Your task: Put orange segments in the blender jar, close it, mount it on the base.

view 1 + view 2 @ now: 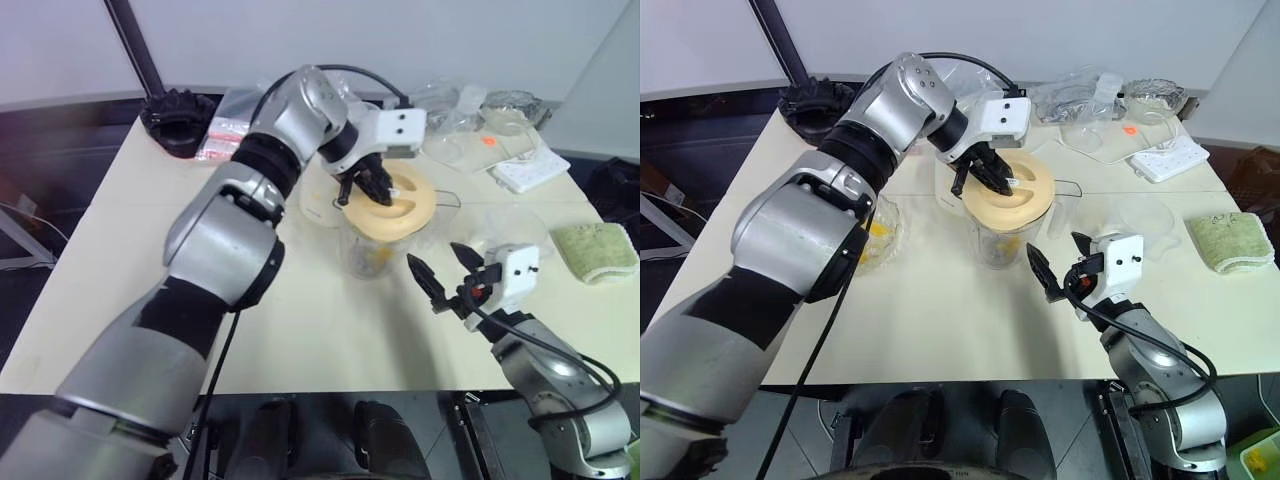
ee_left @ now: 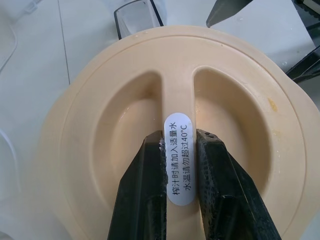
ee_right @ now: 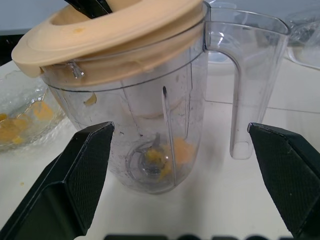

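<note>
The big pale desk (image 1: 940, 320) is carrying nearly everything. The blender jar (image 1: 1002, 240) is hanging in the air above the middle of it, with its handle (image 3: 239, 90) pointing to about 3 o'clock. A peach lid (image 1: 1005, 195) is sitting a bit tilted on top of the jar. The left pincer (image 1: 990, 176) is reaching down from 11 o'clock and squeezing the ridge in the middle of the lid. The right pincer (image 1: 1058, 262) is waiting wide open at 5 o'clock of the jar, holding nothing. The base (image 1: 948, 190) is peeking out just behind the jar. A glass bowl (image 1: 880, 235) is sitting at 9 o'clock. Some orange segments (image 3: 167, 157) are lying at the jar's bottom.
</note>
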